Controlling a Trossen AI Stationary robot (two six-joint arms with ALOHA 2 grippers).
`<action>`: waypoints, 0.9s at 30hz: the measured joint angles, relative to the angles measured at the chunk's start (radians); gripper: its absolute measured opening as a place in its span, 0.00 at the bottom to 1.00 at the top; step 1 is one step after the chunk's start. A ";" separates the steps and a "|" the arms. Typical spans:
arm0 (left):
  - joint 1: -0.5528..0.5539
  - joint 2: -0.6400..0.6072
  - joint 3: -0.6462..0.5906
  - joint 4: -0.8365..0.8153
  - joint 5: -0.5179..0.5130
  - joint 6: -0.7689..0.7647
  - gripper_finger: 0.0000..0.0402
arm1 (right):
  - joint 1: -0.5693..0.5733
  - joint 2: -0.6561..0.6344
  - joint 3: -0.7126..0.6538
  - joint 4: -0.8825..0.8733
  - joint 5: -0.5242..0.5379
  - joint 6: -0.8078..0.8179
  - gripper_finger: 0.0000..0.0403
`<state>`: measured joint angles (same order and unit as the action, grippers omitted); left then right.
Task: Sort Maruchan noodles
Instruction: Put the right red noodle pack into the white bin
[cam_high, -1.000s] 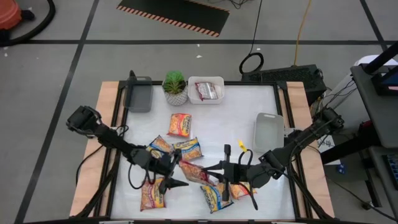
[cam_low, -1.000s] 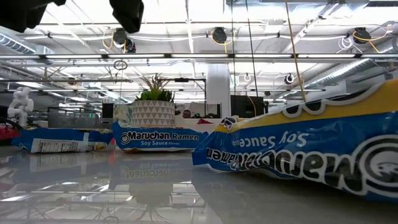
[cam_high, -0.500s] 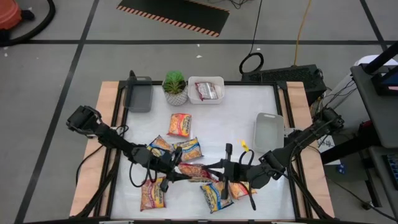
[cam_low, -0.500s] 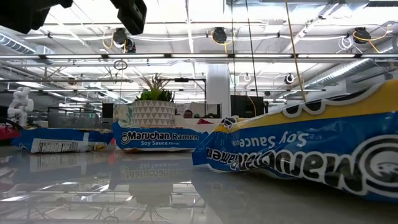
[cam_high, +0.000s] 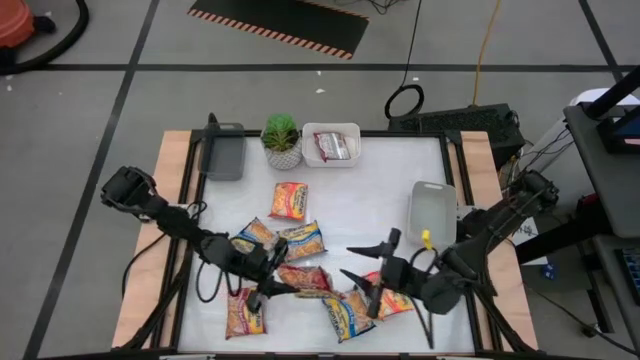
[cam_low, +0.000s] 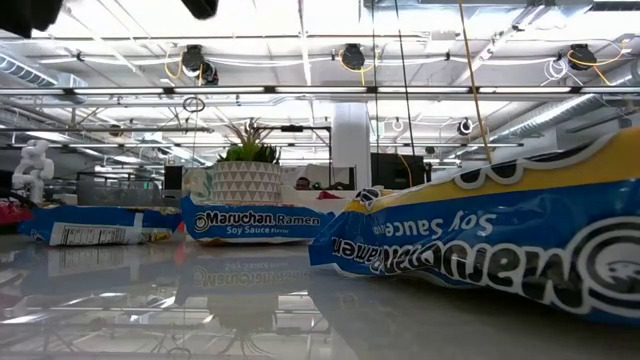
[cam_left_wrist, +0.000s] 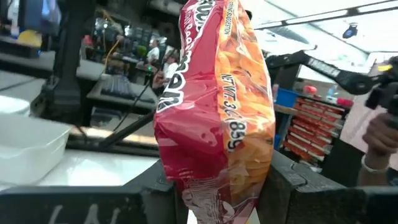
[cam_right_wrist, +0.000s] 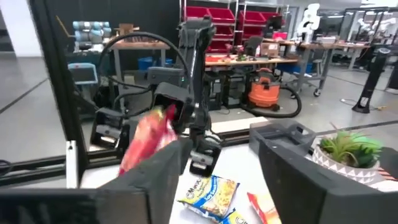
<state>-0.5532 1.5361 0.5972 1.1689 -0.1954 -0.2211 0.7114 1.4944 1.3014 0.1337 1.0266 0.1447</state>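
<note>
**Red packet in the left gripper, right gripper apart**

The left gripper (cam_high: 283, 290) is clamped on a red-trimmed packet (cam_left_wrist: 214, 106); in its wrist view the packet stands between the two dark fingers, long axis running away from the gripper. In the high view the same packet (cam_high: 303, 278) lies lengthwise toward three o'clock from that gripper, over the lower middle of the table (cam_high: 360, 205). The right gripper (cam_high: 362, 266) stands at three o'clock of the packet, just apart, jaws spread and holding nothing. So the left arm alone has it.

The white tray with a red packet already in it (cam_high: 331, 146) sits at twelve o'clock, well apart; the grey tray (cam_high: 222, 152) lies at eleven.

Hard to tell: whether the packet clears the table, and how many packets overlap near six o'clock. The low view shows dark gripper parts at its top left edge.
</note>
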 joint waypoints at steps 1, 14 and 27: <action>-0.007 -0.012 0.000 0.006 -0.014 0.011 0.32 | 0.006 -0.001 0.000 0.003 0.000 -0.001 0.56; -0.148 -0.110 0.000 0.125 -0.248 0.292 0.33 | -0.020 0.059 0.000 0.100 -0.104 -0.006 0.60; -0.157 -0.111 0.000 0.214 -0.258 0.358 0.33 | -0.059 0.261 0.000 0.710 -0.228 -0.284 0.60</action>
<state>-0.7101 1.4250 0.5972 1.3828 -0.4538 0.1368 0.6526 1.7551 1.3014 0.8435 0.7990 -0.1397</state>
